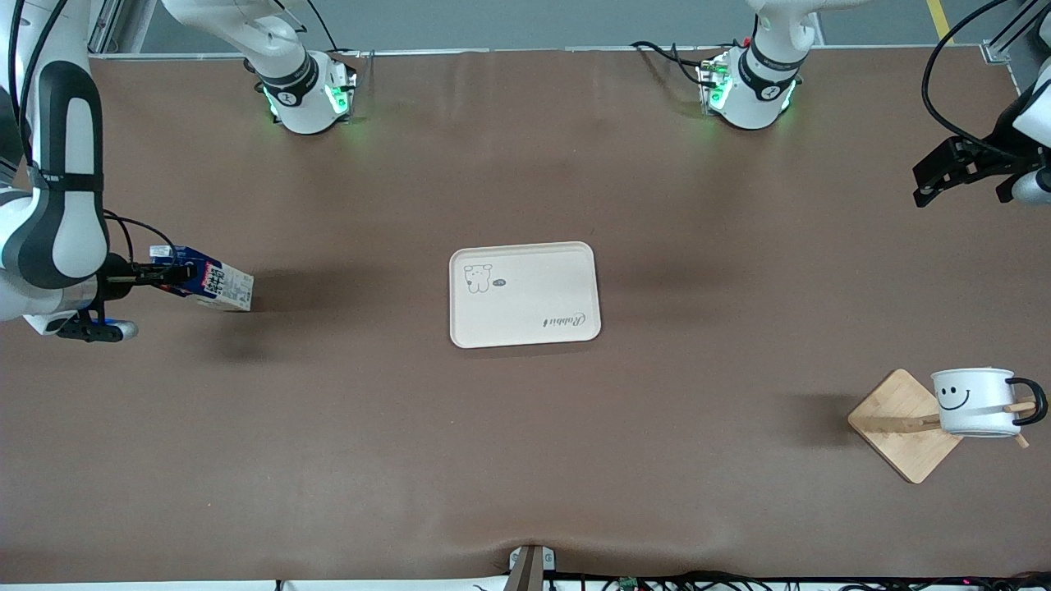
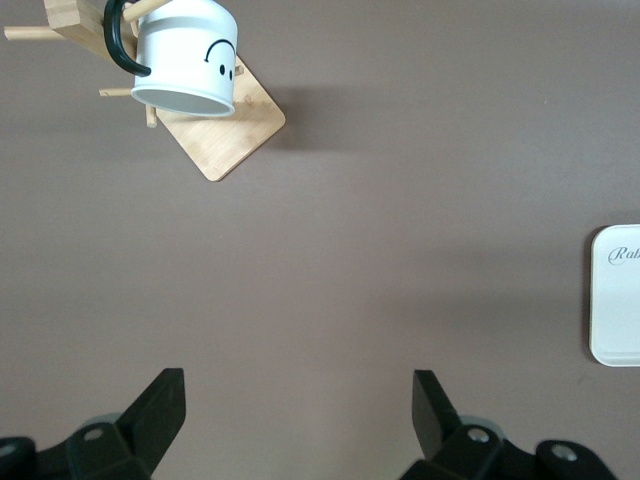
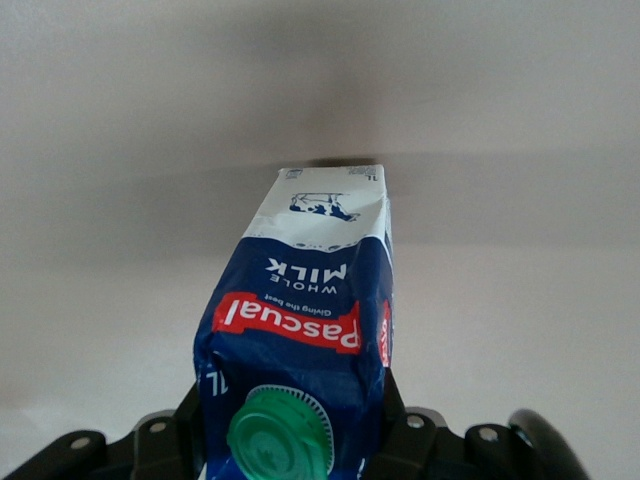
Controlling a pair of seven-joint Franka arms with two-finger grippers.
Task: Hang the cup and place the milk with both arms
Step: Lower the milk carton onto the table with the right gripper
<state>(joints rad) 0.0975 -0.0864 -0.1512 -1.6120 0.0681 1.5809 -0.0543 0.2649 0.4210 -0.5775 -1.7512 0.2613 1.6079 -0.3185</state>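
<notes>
The white cup (image 1: 973,400) with a smiley face hangs by its black handle on a peg of a wooden rack (image 1: 899,427) at the left arm's end of the table. In the left wrist view the cup (image 2: 185,55) is well away from the gripper. My left gripper (image 1: 956,168) (image 2: 300,420) hovers open over bare table, nothing between its fingers. My right gripper (image 1: 176,272) (image 3: 292,425) is shut on the blue top of the milk (image 1: 215,284) (image 3: 305,320). It holds the carton tipped sideways over the right arm's end of the table, green cap toward the wrist.
A cream tray (image 1: 524,294) with a small dog print lies at the middle of the table, and its edge (image 2: 615,295) shows in the left wrist view. The two arm bases (image 1: 308,94) (image 1: 751,86) stand along the table's edge farthest from the front camera.
</notes>
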